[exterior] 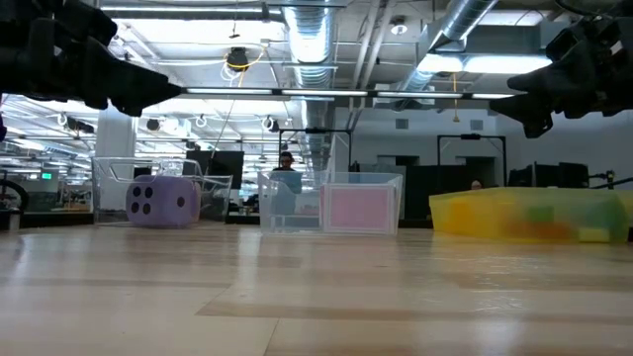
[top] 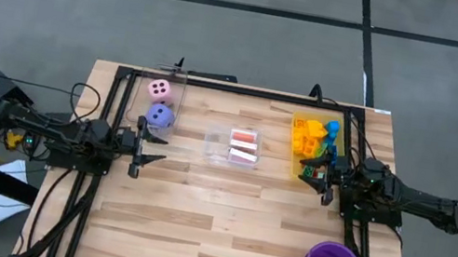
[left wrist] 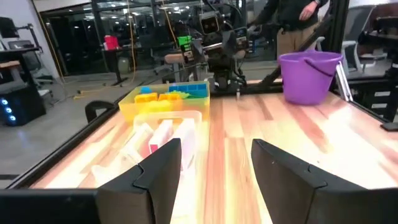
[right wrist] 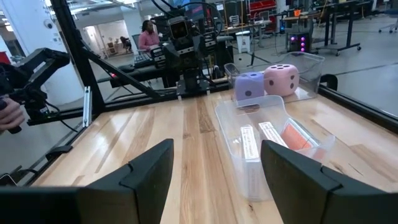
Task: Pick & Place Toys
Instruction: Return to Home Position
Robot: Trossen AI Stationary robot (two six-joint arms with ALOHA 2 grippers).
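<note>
L gripper [top: 153, 146] hangs over the table, fingers spread wide, nothing btwn them, touching nothing. R gripper [top: 318, 179] same: spread wide, empty, tips above the yellow bin [top: 293, 145] w/ the bricks [top: 311, 135] piled inside. Pink-backed cards [top: 244, 148] sit in a clear bin [top: 212, 144] btwn the two grippers. Purple die [top: 160, 116] is just beside L gripper, pink die [top: 160, 90] right behind it. Print on cards too small to read.
</note>
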